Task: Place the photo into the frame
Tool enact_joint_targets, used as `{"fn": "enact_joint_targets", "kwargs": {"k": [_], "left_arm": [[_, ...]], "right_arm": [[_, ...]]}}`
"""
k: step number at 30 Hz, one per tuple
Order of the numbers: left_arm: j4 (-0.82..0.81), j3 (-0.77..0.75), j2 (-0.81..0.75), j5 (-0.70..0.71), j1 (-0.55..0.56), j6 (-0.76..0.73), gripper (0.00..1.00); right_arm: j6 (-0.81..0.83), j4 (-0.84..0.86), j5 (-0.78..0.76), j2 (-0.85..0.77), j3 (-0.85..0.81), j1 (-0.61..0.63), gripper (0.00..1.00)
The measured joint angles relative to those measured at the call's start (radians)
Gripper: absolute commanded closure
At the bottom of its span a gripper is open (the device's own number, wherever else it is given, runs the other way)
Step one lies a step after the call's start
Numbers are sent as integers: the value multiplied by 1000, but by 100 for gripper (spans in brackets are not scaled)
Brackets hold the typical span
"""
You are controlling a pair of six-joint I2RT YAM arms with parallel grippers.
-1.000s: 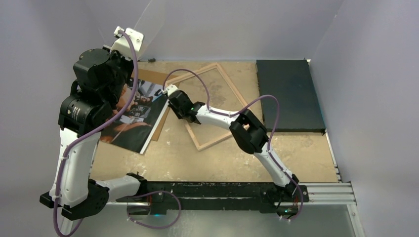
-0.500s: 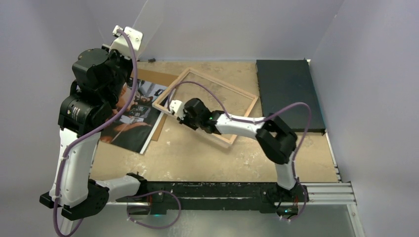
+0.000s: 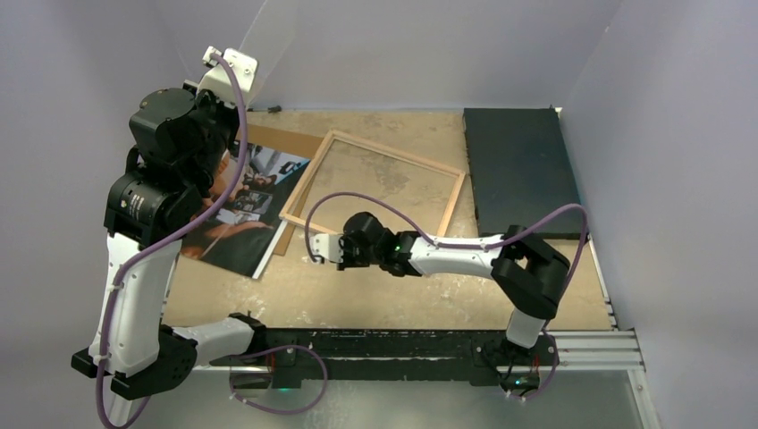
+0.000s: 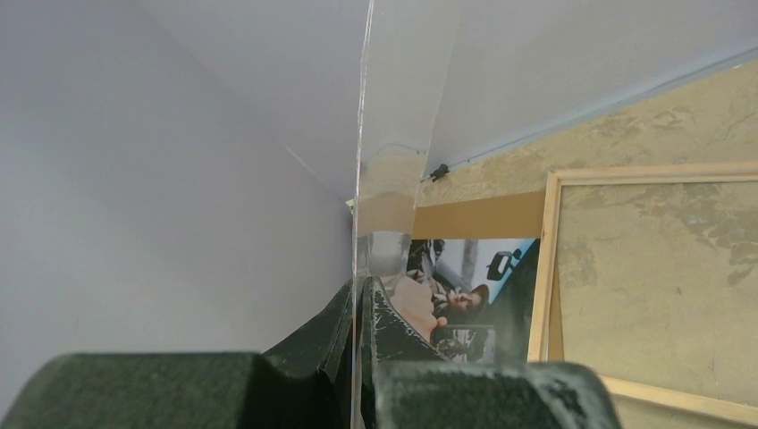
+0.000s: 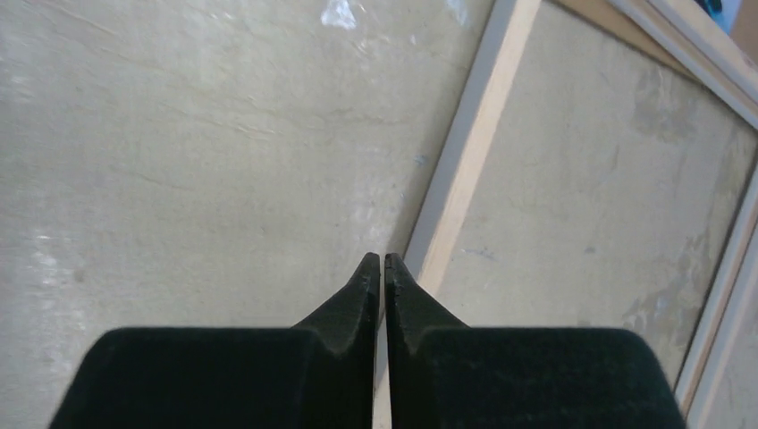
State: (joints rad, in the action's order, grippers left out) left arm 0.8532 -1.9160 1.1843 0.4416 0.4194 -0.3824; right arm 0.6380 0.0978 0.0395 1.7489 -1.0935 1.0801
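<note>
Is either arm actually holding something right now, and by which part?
The left fingers pinch a clear pane by its lower edge, standing it upright. The right fingers are shut on nothing, tips close beside the frame.

No legible text, label, brand or number anywhere in view.

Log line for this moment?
left tool shut on clear pane | right tool shut, empty | frame flat | photo outside frame

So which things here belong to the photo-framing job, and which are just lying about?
Job: the photo; the frame; the clear pane pinched in the left gripper; probably the brown backing board under the photo.
Lying about: the black mat, far right.
</note>
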Motion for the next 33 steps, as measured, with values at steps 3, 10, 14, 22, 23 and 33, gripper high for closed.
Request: {"fn": "enact_joint_targets", "kwargs": {"k": [3, 10, 14, 22, 23, 33], "left_arm": [[0, 0, 0, -2, 0, 0, 100], [-1, 0, -1, -12, 0, 1, 100], [-2, 0, -3, -16, 0, 0, 100], [-3, 0, -23, -18, 0, 0, 100], [-4, 0, -25, -18, 0, 0, 100], [-18, 2, -37, -27, 0, 0, 100]], "right_arm": [[-106, 18, -60, -1, 23, 0, 28], [-762, -34, -206, -5, -212, -2, 1], [-1217, -35, -180, -6, -296, -32, 1], [-1749, -148, -56, 112, -266, -222, 3], [-1801, -207, -77, 126, -280, -217, 6], [-2122, -470, -68, 311, -492, -148, 9]]}}
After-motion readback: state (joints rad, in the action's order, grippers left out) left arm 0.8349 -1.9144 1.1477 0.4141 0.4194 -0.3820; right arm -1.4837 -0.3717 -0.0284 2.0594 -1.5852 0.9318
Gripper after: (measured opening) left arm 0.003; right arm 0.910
